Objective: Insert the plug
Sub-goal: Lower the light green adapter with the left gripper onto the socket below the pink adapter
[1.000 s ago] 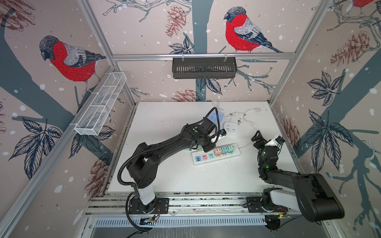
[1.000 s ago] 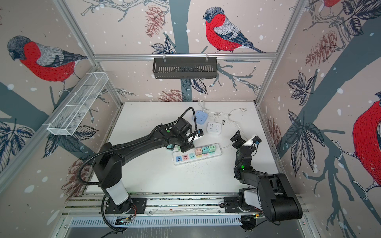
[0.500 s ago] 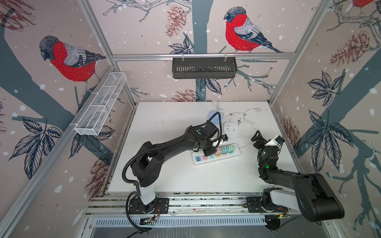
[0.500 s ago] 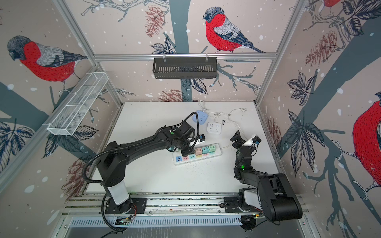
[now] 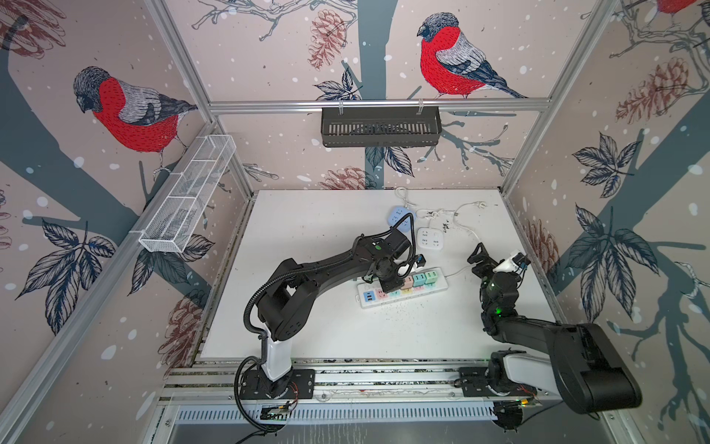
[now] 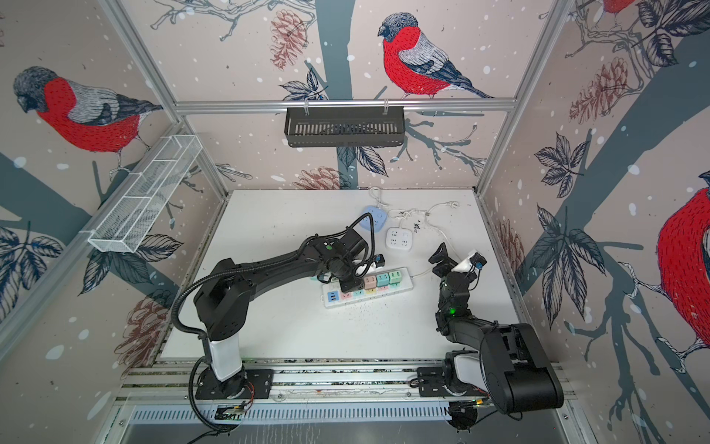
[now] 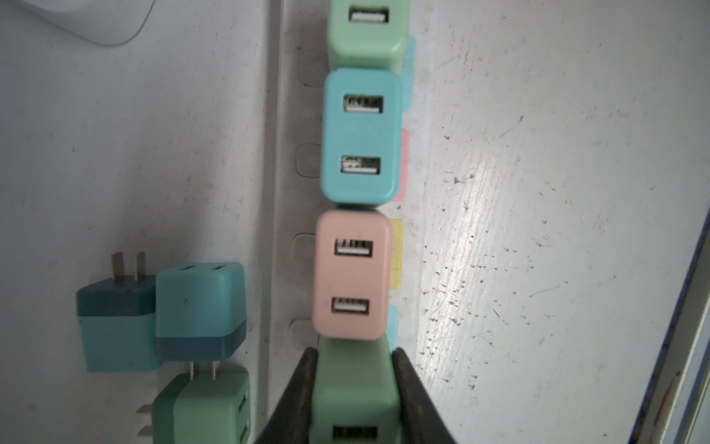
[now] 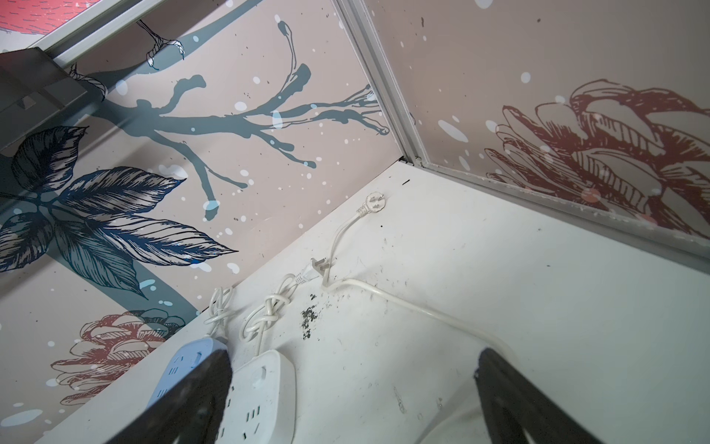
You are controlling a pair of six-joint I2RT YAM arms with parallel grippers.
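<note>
1. A robot lab cell, this one: a boxed-in booth with a silver metal frame (image 5: 378, 104) running up every corner.
2. The wall panels (image 5: 269, 57) are printed sheets showing red-breasted birds, pine cones and branches.
3. Two black robot arms, the left arm (image 5: 326, 265) and the right arm (image 5: 538, 334), are bolted to a slotted rail (image 5: 384, 378) at the front.
4. Between them lies a plain white worktop (image 5: 307, 230), scuffed and speckled.
5. A black basket (image 5: 380, 132) and a wire basket (image 5: 188, 192) hang from the frame.

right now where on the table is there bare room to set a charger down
Bare: the wide front of the table between the power strip and the front rail, and the back-left corner. Crowded: back right, with the blue socket, white socket and knotted cords.
</note>
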